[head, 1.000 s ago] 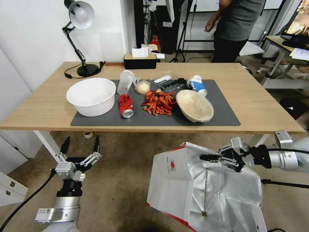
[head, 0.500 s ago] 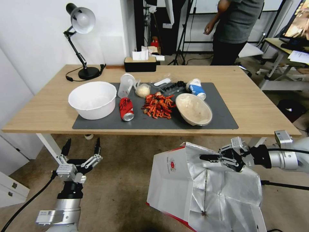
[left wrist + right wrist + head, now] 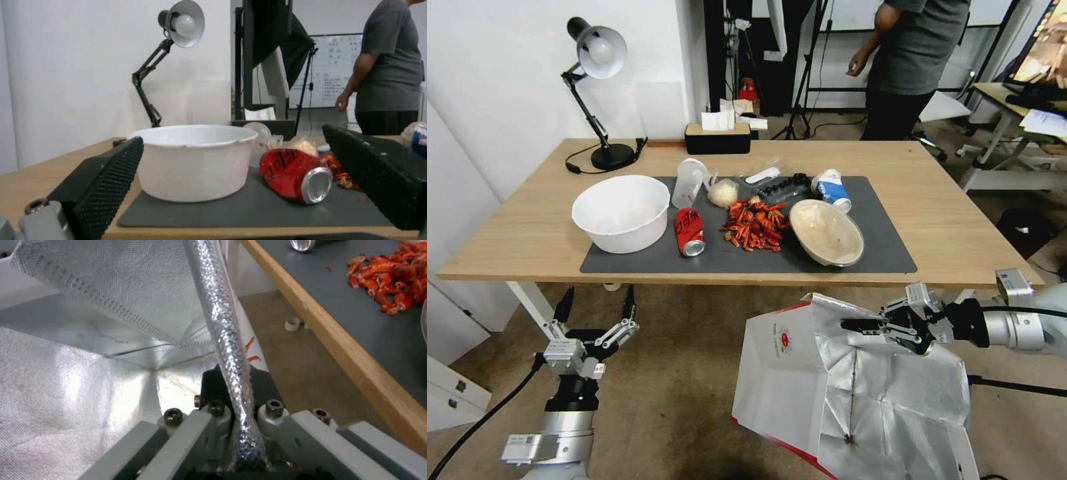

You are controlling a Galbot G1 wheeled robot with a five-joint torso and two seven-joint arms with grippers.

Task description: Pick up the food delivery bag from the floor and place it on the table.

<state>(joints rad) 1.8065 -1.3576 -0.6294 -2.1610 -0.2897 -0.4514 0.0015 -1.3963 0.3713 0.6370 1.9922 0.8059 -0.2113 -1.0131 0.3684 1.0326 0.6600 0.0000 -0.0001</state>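
Note:
The food delivery bag (image 3: 800, 373), white with a red edge and silver foil lining, hangs tilted below the table's front edge, its mouth open toward me. My right gripper (image 3: 857, 327) is shut on its foil-lined upper rim. In the right wrist view that rim (image 3: 227, 340) runs straight between the fingers. My left gripper (image 3: 595, 308) is open and holds nothing, low at the left over the floor (image 3: 680, 373). Its dark fingers (image 3: 106, 180) frame the white bowl and the red can in the left wrist view. The light-wood table (image 3: 960, 227) carries a dark grey mat (image 3: 887, 253).
On the mat stand a white bowl (image 3: 621, 212), a crushed red can (image 3: 689, 231), red crayfish shells (image 3: 754, 225) and a tan bowl (image 3: 826, 233). A desk lamp (image 3: 597, 60) and a tissue box (image 3: 718, 137) sit at the back. A white table leg (image 3: 530, 307) is near my left gripper.
The whole head picture has shifted, with the table lower in the view, so the camera has moved. Both grippers and the bag keep their places in the picture.

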